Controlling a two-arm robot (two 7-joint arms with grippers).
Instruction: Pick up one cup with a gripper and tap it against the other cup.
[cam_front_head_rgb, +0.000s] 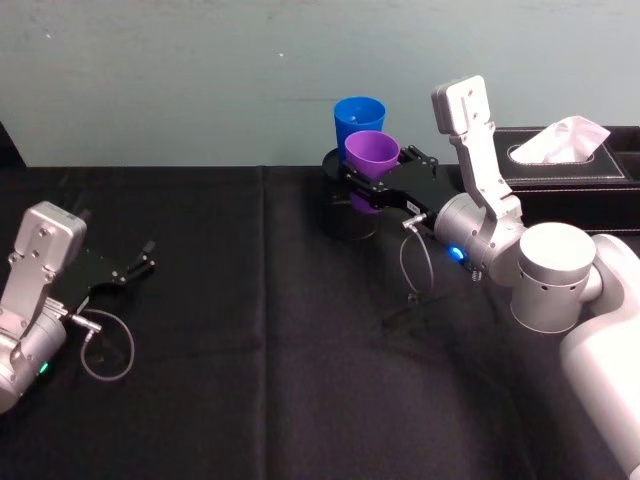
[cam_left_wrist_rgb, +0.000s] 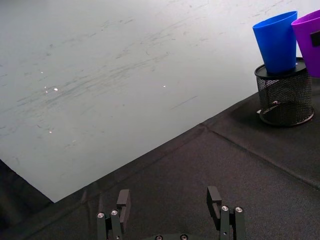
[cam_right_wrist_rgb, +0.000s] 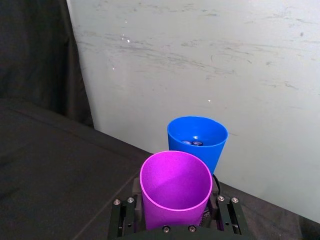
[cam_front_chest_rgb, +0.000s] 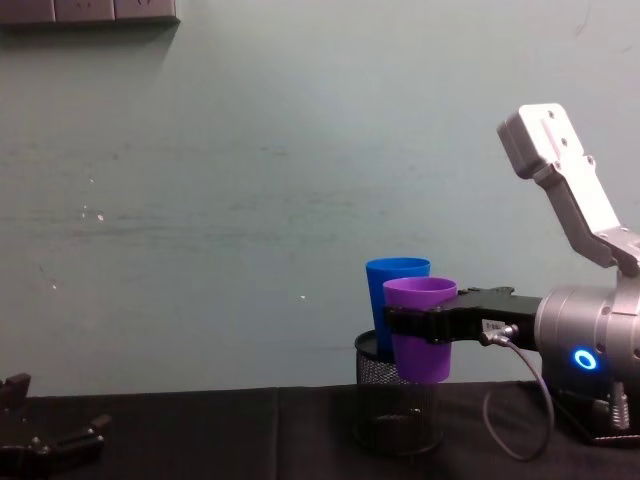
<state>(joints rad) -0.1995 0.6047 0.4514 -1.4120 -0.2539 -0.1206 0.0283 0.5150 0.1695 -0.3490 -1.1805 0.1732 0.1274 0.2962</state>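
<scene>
At 12 o'clock on the black cloth table (cam_front_head_rgb: 250, 350), close to the pale wall — the right gripper (cam_front_head_rgb: 372, 168), a black two-jaw on a silver wrist with a lit blue ring, reaches in from 3 o'clock. Its jaws are closed partway onto the tapered purple plastic tumbler (cam_front_head_rgb: 371, 150), one on each side of its wall below the rim. The tumbler is upright, mouth up, held off the cloth.

The bright blue plastic tumbler (cam_front_head_rgb: 358, 117), about the same size and shape, stands upright on an upside-down round black mesh pen holder (cam_left_wrist_rgb: 285, 97), just beyond the purple one at its 12 o'clock. The two cups are hard beside each other; whether the walls touch — cannot tell. The purple rim sits lower than the blue rim.

The left gripper (cam_front_head_rgb: 140, 262) lies low at 9 o'clock, well apart from the cups, fingers spread wide with nothing between them.

A black tissue box (cam_front_head_rgb: 565, 160) with a white tissue sits at 2 o'clock, behind the right arm.
</scene>
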